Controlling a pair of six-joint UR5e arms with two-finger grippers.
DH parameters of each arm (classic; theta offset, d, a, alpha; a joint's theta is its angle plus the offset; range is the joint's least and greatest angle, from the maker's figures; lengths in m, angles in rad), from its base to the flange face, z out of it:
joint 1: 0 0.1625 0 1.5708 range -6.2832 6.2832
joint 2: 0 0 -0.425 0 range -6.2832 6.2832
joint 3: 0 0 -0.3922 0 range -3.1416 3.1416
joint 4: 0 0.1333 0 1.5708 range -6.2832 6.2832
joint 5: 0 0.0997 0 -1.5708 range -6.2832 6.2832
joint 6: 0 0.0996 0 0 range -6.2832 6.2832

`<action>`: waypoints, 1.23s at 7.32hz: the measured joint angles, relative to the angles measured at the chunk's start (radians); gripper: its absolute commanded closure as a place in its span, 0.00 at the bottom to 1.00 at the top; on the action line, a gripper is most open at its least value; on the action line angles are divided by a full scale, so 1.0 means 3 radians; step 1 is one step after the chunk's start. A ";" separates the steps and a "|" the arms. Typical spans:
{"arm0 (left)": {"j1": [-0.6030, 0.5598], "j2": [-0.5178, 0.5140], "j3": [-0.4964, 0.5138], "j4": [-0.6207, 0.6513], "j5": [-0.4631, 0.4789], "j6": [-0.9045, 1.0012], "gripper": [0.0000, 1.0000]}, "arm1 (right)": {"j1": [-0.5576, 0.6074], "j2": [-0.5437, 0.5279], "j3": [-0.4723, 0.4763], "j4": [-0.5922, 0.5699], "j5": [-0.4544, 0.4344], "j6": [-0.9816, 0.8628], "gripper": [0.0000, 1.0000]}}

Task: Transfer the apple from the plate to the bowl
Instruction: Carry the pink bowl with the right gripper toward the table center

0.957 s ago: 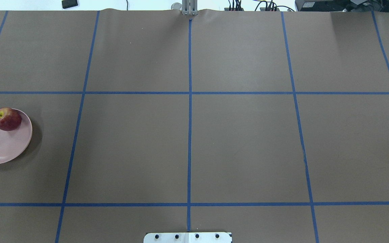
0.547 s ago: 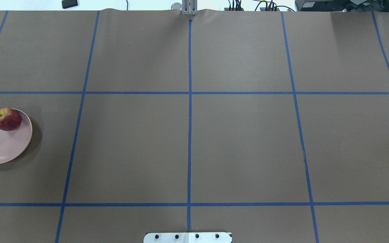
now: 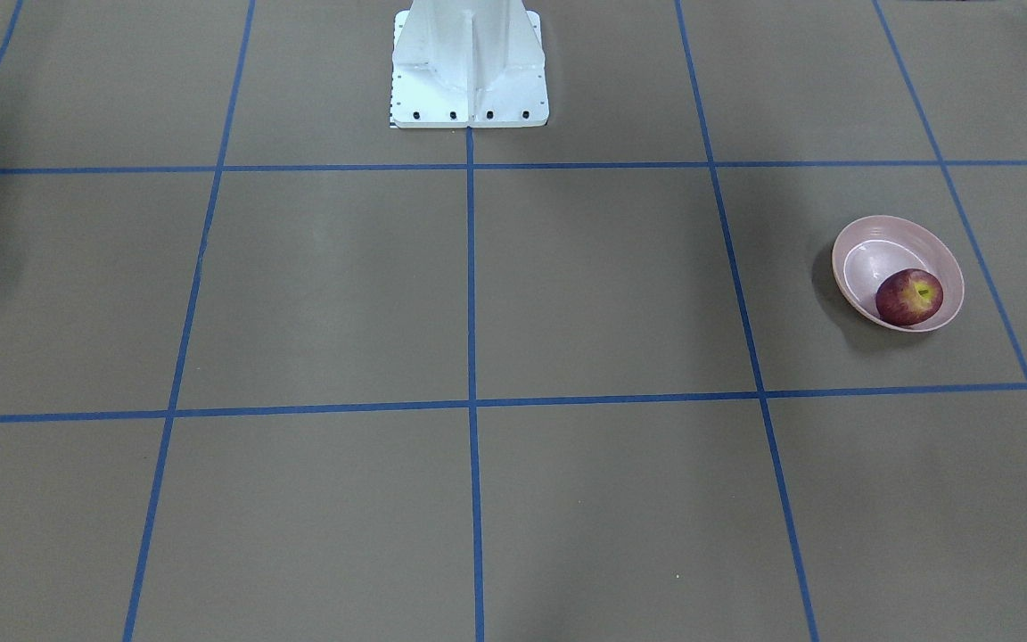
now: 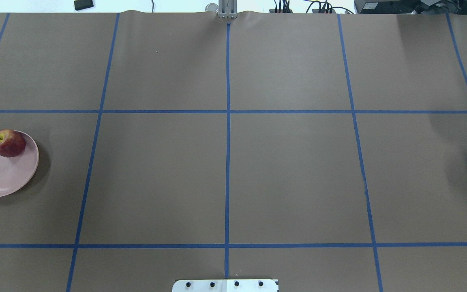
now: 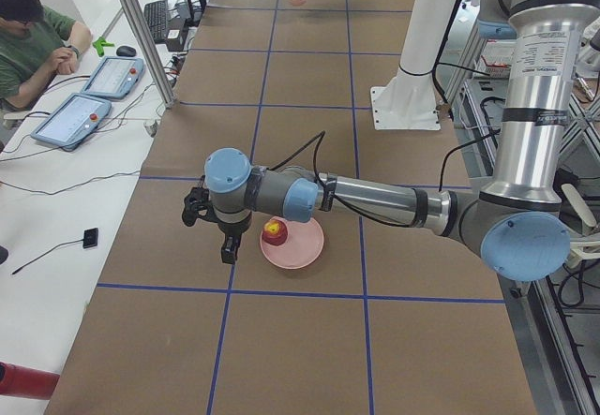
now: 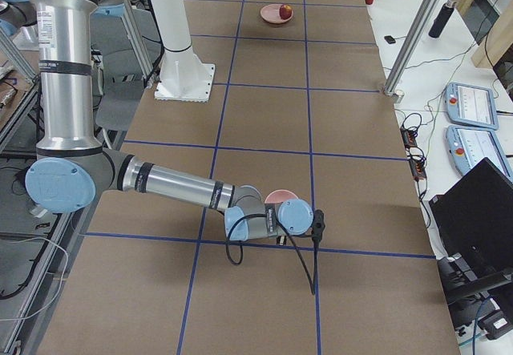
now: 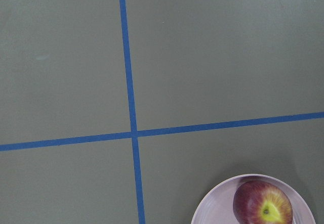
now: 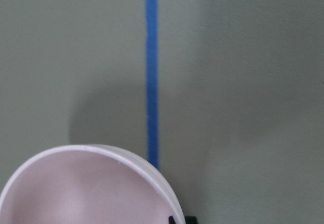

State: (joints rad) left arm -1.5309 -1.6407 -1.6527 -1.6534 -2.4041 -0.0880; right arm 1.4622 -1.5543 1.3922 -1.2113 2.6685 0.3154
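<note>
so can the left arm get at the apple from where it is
Probably yes: the left claw hangs just beside the plate, and nothing covers the apple or stands between the two.

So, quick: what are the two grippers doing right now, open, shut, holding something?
Left gripper: holding nothing; whether it's open or shut cannot be told, as only a side view shows it.
Right gripper: seemingly closed on the rim of the bowl, holding it up.
</note>
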 measured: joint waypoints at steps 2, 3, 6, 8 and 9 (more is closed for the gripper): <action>0.0000 -0.0016 -0.0012 -0.0004 -0.0003 0.0004 0.02 | -0.0220 0.0379 0.0312 -0.0020 -0.0011 0.0539 1.00; 0.0000 -0.0022 -0.0017 -0.0004 -0.0003 0.0005 0.02 | -0.0435 0.0598 0.0462 -0.0032 -0.0079 0.0810 1.00; 0.0000 0.0004 -0.0005 -0.0018 -0.0004 -0.0003 0.02 | -0.1141 0.1343 0.0806 -0.0499 -0.0547 0.1608 1.00; 0.0003 0.0012 0.0060 -0.0074 0.0002 -0.0024 0.02 | -0.1680 0.1823 0.0989 -0.0984 -0.0992 0.2136 1.00; 0.0004 0.0014 0.0090 -0.0086 0.0005 -0.0027 0.02 | -0.1931 0.1985 0.1003 -0.1071 -0.1191 0.2353 1.00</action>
State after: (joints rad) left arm -1.5297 -1.6364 -1.6256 -1.6791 -2.4027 -0.0960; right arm 0.8831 -0.9587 1.6930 -1.5326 2.3113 1.0213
